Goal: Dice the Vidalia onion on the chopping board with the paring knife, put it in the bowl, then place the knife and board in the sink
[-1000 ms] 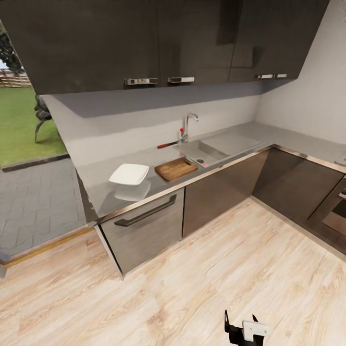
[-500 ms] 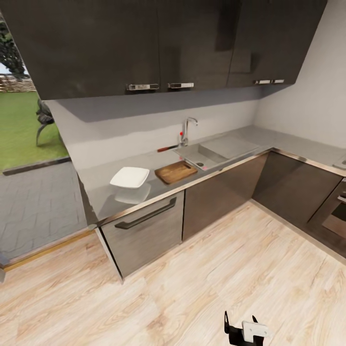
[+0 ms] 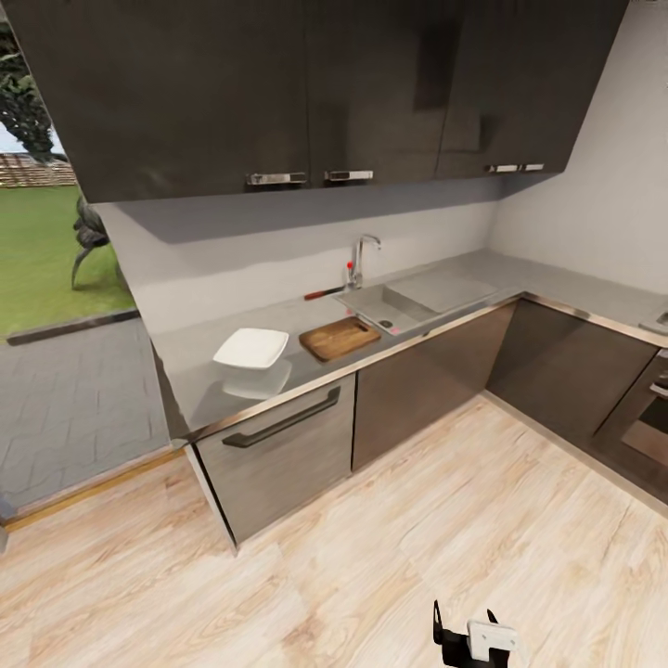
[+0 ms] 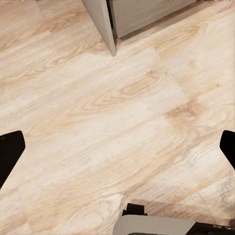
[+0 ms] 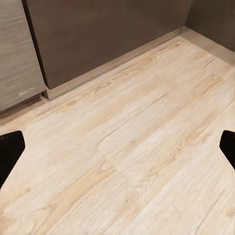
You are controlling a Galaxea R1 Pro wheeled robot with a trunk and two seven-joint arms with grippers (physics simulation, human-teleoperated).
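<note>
Head view: standing well back from the countertop (image 3: 199,376) — bowl (image 3: 250,348) left of centre, chopping board (image 3: 339,338) beside the sink (image 3: 390,304), paring knife (image 3: 322,293) behind, onion barely visible there. Left wrist: left gripper (image 4: 117,152) spread wide over floor. Right wrist: right gripper (image 5: 117,152) same — empty, probably just travelling.

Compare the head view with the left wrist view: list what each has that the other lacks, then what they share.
Head view alone: the white square bowl, the brown wooden chopping board, the reddish-handled paring knife, the steel sink with its chrome faucet, all on or in the dark grey countertop, under the black upper cabinets.
Left wrist view alone: the left gripper, its dark fingertips spread wide.
Shared: the pale wood floor and grey-brown lower cabinets.
</note>
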